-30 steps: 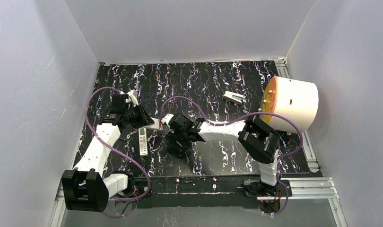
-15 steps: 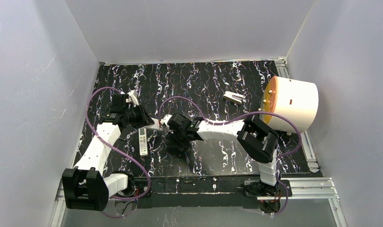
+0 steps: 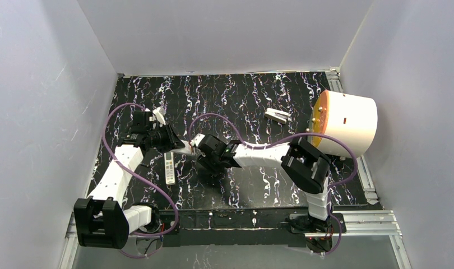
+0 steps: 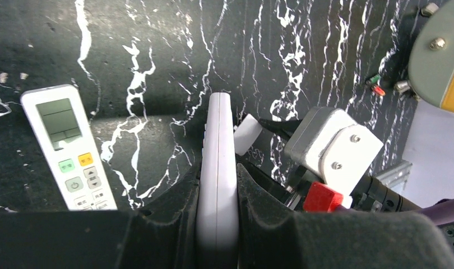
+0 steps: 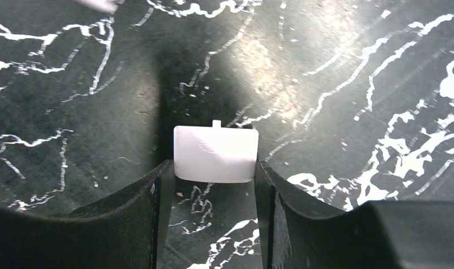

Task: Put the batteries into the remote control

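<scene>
We see a lab test cell: plain pale walls [image 3: 40,101] box in a black marbled surface [image 3: 241,95], aluminium rails [image 3: 359,221] edge it, and purple cables [image 3: 213,115] loop off the bolted left arm [image 3: 115,174] and right arm [image 3: 264,152].

Items by count: two white remotes, namely the edge-on remote [image 4: 218,168] and the display-face remote [image 4: 68,148]; one small white cover [image 5: 216,154]; one large white drum [image 3: 348,123] with an orange face; one small white piece [image 3: 276,116] far back.

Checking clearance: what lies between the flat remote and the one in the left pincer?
Bare table, nothing else, between flat remote and held remote; left wrist view shows it.
</scene>
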Action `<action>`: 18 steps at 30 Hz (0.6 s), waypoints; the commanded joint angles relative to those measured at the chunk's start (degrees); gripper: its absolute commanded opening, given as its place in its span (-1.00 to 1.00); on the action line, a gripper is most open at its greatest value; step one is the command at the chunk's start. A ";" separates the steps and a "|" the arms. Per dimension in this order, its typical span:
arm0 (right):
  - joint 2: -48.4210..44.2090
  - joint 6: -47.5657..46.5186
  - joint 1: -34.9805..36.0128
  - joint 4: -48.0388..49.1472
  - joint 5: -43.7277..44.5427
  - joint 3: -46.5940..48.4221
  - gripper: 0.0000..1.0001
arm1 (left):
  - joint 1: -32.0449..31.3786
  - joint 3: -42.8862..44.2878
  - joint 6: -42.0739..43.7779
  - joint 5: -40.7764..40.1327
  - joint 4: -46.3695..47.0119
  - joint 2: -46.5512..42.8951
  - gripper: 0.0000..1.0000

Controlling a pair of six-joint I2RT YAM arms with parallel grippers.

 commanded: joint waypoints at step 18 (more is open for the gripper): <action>-24.59 -2.19 -0.37 12.68 -5.98 -18.13 -0.14 | -5.07 7.25 8.45 25.44 -5.15 18.26 -1.00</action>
